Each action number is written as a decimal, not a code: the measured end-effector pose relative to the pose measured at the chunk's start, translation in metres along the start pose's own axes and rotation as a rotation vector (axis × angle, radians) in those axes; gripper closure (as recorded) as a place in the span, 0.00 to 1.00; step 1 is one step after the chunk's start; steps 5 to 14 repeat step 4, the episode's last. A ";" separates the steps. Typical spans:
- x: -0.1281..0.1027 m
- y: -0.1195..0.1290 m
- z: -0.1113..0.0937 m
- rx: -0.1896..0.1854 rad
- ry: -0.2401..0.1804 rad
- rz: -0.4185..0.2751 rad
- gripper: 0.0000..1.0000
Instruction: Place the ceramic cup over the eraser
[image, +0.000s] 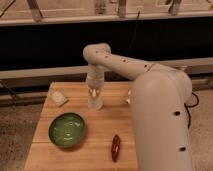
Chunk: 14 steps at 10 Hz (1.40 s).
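Note:
My gripper (94, 95) points straight down over the back middle of the wooden table (100, 132). It is opening to let go of the ceramic cup (95, 103), a small pale whitish cup that sits at the fingertips, at or just above the tabletop. The eraser (58, 98), a small pale block, lies near the table's back left corner, well to the left of the cup and apart from it.
A round green dish (67, 130) sits at the front left of the table. A dark red oblong object (115, 147) lies at the front middle. A small white thing (128, 100) shows partly behind my arm (160, 110), which covers the table's right side.

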 end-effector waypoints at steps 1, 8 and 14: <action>0.002 -0.001 0.003 0.004 -0.001 0.000 0.36; 0.006 0.002 0.008 0.021 -0.002 0.021 0.21; 0.006 0.002 0.008 0.021 -0.002 0.021 0.21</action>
